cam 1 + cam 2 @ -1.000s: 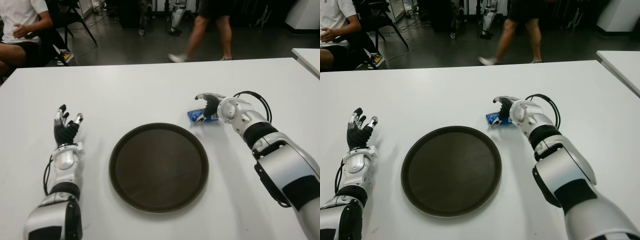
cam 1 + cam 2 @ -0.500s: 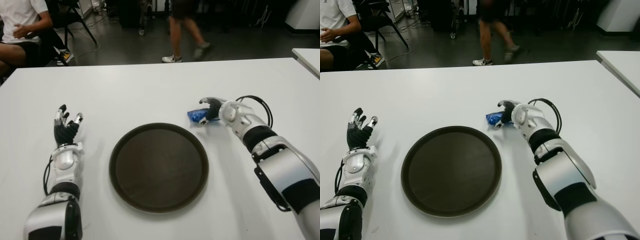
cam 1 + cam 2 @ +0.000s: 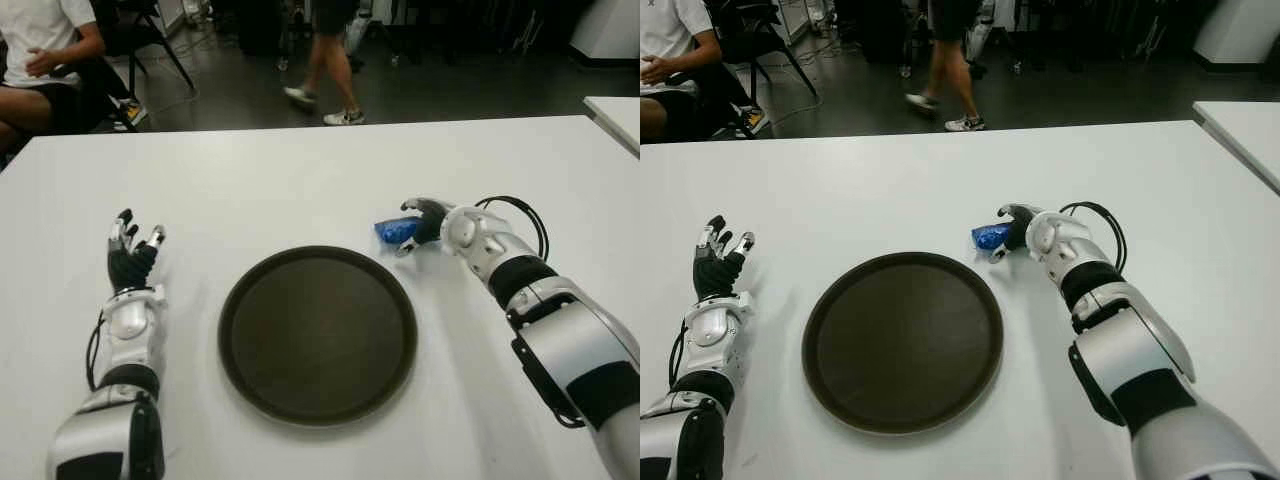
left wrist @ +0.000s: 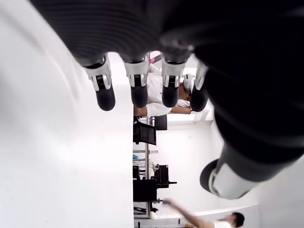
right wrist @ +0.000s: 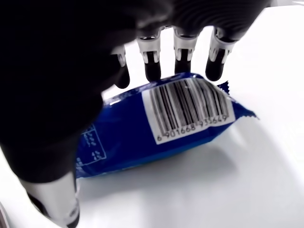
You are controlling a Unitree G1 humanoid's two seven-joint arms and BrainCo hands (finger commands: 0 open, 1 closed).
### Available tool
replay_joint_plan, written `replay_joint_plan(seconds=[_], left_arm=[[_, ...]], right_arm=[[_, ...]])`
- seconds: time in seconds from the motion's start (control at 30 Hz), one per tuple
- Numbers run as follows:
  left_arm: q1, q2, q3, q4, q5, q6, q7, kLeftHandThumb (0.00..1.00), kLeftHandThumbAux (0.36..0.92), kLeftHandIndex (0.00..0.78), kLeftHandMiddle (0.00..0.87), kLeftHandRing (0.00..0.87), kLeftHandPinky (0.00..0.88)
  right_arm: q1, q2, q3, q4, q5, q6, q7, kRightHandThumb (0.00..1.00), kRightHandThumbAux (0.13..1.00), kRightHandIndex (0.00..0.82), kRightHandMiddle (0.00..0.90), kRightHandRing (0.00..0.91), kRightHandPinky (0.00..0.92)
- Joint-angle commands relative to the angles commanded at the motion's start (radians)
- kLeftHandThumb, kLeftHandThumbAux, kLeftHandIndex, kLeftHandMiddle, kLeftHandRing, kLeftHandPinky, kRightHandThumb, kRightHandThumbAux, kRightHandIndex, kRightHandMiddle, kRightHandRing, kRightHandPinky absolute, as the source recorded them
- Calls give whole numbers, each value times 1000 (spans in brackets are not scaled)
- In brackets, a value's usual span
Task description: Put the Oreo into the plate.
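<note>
Currently the blue Oreo packet (image 3: pixel 396 231) lies by the open right hand (image 3: pixel 424 222), not gripped, right of centre in the eye views, just beyond the upper right rim of the round dark plate (image 3: pixel 240 350). Four fingertips (image 5: pixel 152 71) are stretched out along the packet's far edge, thumb below it; the packet is resting on the white table (image 3: pixel 300 180). The left hand (image 3: pixel 131 260) is seen at the left, well apart from the plate, fingers spread, nothing held.
</note>
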Motion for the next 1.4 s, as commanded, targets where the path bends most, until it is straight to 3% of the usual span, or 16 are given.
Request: replay_joint_plan(seconds=[0.57,0.93,1.4], left_arm=[[-1,-2,6,-1,-7,-5,-9,0,750,0,7,1,8],[-4,-3,9,1,-9,5,-2,0,725,0,3,3,13],[-2,-2,2,-2,-2,6,5,0,722,0,0,0,12]], right_arm=[[15,4,-20,-3,25,2,27,0,829,24,55,9,0],[13,18,3,8,4,35,33,0,840,33,63,11,0],[24,12,11,31,-3,-36,26,0,851,37,58,9,0]])
